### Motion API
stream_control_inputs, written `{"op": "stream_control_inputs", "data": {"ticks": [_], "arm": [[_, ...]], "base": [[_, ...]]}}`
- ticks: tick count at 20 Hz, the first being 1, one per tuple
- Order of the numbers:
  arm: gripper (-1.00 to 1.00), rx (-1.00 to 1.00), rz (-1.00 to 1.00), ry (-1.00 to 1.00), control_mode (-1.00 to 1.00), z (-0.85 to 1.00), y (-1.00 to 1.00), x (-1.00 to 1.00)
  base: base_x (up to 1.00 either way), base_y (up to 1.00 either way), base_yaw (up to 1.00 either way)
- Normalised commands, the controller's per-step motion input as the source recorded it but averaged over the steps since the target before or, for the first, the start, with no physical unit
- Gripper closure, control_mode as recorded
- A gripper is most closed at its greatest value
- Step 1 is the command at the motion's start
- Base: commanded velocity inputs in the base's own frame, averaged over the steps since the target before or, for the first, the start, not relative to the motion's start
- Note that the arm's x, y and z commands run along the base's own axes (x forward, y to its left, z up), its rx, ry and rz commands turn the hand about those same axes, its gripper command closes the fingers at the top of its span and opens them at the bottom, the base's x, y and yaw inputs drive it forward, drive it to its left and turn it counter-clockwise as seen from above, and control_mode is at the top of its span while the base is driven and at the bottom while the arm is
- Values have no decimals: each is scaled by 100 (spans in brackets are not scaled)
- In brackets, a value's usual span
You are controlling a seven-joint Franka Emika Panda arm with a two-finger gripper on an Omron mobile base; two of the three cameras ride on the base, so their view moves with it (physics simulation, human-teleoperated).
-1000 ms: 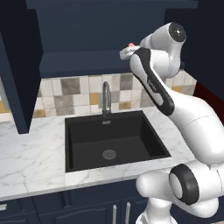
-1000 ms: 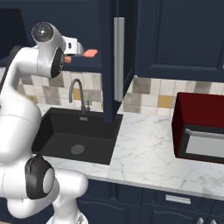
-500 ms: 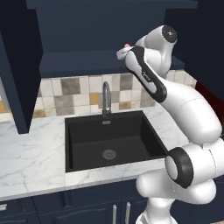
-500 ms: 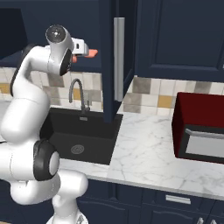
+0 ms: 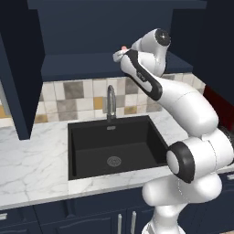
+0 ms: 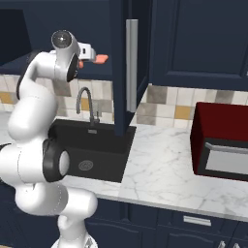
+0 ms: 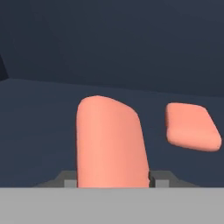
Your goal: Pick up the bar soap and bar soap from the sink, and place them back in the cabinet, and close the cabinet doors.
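Note:
My gripper point(image 6: 95, 58) is shut on one salmon-pink bar soap point(image 6: 101, 59), held level at the open cabinet's navy shelf point(image 5: 82, 64). In the hand view this bar soap point(image 7: 109, 140) stands between my fingertips, with the gripper point(image 7: 113, 181) at the bottom edge. The second bar soap point(image 7: 191, 126) lies flat on the shelf just right of it. From the left base view the held soap point(image 5: 124, 47) peeks out past the hand point(image 5: 120, 55). The black sink point(image 5: 91, 151) below holds no soap. Both cabinet doors point(image 5: 18, 68) point(image 6: 121, 72) stand open.
A curved grey faucet point(image 5: 110, 98) rises behind the basin, under my arm. The open right door's long silver handle point(image 6: 131, 63) hangs close to the right of the hand. A dark red microwave point(image 6: 223, 140) sits on the marble counter point(image 6: 160, 164) at the right.
The hand has carried the held soap a little further in over the shelf, and the arm's elbow has swung upright. The base has not moved.

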Motion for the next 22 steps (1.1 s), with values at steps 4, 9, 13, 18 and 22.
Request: {"op": "stream_control_inputs", "data": {"ticks": [4, 9, 13, 18, 22], "arm": [[100, 0, 0, 0, -100, 0, 10, 48], [100, 0, 0, 0, -100, -7, 11, 36], [100, 0, 0, 0, -100, -26, 10, 27], [100, 0, 0, 0, -100, -22, 8, 21], [100, 0, 0, 0, -100, -23, 8, 17]], "base": [[0, 0, 0], [0, 0, 0], [0, 0, 0], [0, 0, 0], [0, 0, 0]]}}
